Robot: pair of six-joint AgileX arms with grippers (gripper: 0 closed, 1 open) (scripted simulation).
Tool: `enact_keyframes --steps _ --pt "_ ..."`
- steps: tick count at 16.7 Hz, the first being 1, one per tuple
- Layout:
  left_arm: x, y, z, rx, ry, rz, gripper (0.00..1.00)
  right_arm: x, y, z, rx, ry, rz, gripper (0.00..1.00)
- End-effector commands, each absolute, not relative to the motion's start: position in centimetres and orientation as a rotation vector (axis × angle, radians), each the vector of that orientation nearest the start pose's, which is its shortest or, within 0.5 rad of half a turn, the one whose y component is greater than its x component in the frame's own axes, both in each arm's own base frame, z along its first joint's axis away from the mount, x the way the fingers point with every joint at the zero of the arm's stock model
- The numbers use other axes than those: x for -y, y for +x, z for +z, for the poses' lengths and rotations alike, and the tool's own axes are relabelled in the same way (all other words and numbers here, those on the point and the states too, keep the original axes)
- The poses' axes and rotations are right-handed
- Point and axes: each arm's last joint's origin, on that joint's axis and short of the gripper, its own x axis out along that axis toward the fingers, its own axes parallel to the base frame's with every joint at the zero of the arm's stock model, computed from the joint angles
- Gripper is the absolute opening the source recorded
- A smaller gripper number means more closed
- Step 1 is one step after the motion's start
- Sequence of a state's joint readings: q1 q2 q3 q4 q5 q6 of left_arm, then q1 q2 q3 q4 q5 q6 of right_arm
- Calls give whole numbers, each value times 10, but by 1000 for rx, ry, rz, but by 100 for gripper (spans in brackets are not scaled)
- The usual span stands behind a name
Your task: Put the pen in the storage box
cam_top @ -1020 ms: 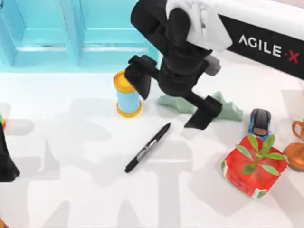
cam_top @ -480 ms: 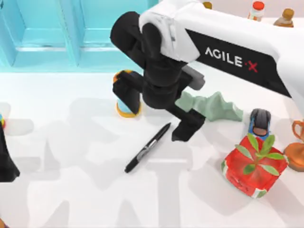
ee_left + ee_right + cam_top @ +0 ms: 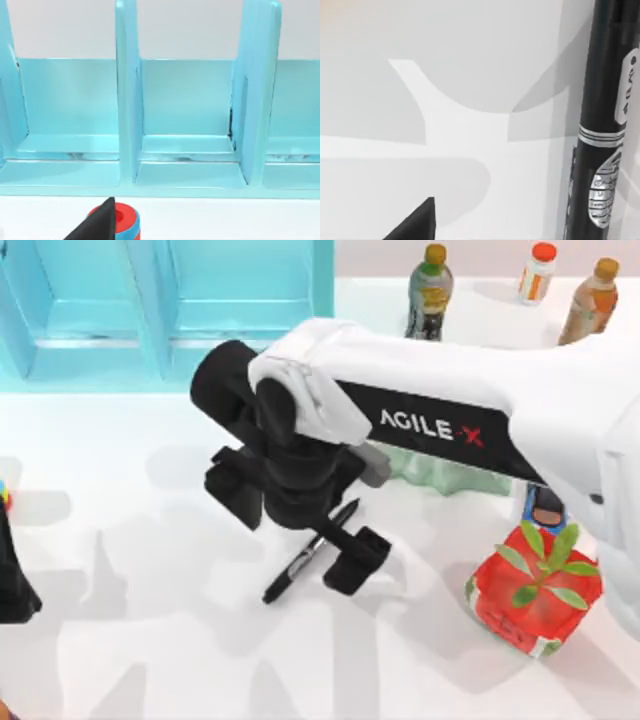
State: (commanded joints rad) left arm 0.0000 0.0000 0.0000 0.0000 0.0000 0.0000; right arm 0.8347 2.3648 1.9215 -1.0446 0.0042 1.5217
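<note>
Black right claw (image 3: 297, 528) low over the white counter (image 3: 150, 640), fingers spread wide, straddling the slim black marker pen with grey-white label band (image 3: 311, 552), gripping nothing. Pen flat on the counter, diagonal, mid-counter. Large turquoise open-top storage box (image 3: 150, 350) along the far edge, well apart. Left arm parked at the left edge.

Right end effector (image 3: 300, 528) spread wide
</note>
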Motion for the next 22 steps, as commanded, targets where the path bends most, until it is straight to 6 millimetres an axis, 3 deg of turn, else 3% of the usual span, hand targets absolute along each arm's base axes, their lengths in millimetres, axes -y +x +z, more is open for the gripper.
enact_keyframes --steps 4,9,22 --pt "1 106 160 0 0 0 100 -333 332 91 -1481 578 -473 100" --pt "1 106 160 0 0 0 100 -328 341 86 -1476 586 -464 100" --pt "1 106 160 0 0 0 100 -328 341 86 -1476 586 -464 2"
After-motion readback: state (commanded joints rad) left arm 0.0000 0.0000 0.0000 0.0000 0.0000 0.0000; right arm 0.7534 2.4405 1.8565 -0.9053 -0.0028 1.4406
